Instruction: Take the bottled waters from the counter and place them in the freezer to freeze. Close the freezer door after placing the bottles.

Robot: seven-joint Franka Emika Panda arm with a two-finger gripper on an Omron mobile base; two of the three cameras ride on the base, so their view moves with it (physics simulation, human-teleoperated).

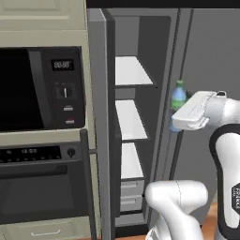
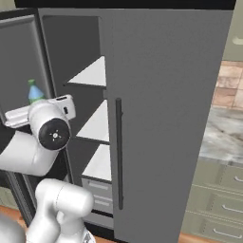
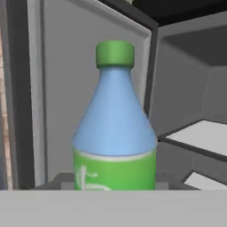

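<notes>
Grey steel makes up the tall side-by-side refrigerator, whose narrow freezer (image 1: 136, 117) stands open, white shelves stacked inside above drawers; its tall narrow grey freezer door (image 1: 99, 122) is swung wide toward the black built-in oven (image 1: 42, 183). At the right base view's far edge runs the grey-white marbled stone counter (image 2: 223, 135).

The white arm reaches up from the base with its forearm roughly level, the wrist turned so the hand points sideways toward the freezer opening, about level with the middle shelves and just outside the compartment's front edge.

The two-finger gripper (image 1: 177, 117) is closed around the small blue-tinted plastic bottle with green cap and label (image 3: 114, 128), which stands upright in the hand with its neck and cap showing above the hand. The fingers themselves are hidden, so where exactly they bite I cannot tell; it looks to be low on the labelled body.

I judge the bottle light but smooth and somewhat squeezable, liable to slip or tip; a hold on the straight labelled section suits it better than the tapering shoulder.
</notes>
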